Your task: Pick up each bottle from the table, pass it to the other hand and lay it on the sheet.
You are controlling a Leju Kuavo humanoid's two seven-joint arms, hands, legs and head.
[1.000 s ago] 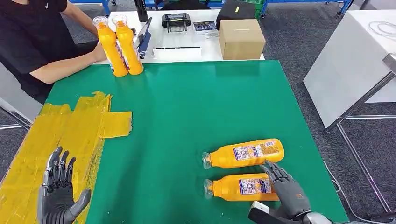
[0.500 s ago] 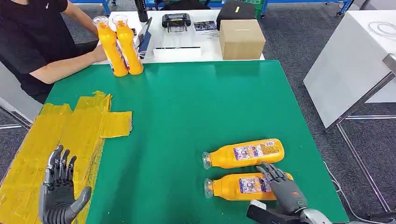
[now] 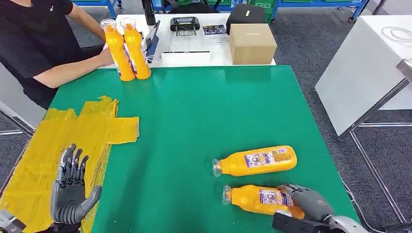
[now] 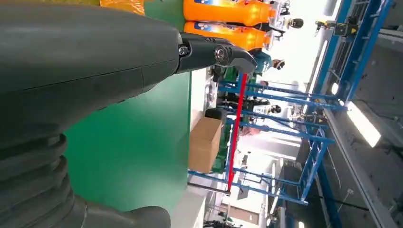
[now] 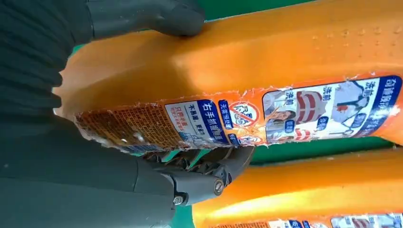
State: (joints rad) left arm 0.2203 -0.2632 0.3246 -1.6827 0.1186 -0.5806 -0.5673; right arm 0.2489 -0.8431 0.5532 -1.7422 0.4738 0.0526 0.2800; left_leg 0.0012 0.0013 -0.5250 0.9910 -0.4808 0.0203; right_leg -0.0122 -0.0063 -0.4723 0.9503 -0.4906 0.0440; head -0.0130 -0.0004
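Closed right hand [image 3: 307, 200] round the nearer orange plastic bottle [image 3: 260, 199] by the surface's [image 3: 204, 107] near right corner, skewing it (pickup underway). Held left hand [image 3: 70, 189] open, empty, above yellow sheet [image 3: 58, 136].

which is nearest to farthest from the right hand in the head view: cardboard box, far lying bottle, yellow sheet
From the right hand:
1. Far lying bottle, just beyond the hand.
2. Yellow sheet, across the table on the left.
3. Cardboard box, on the white table at the back.

Both hands, the left hand [image 3: 72, 196] and right hand [image 3: 311, 204], are dark grey with jointed fingers [image 3: 73, 162] and ribbed wrist covers.
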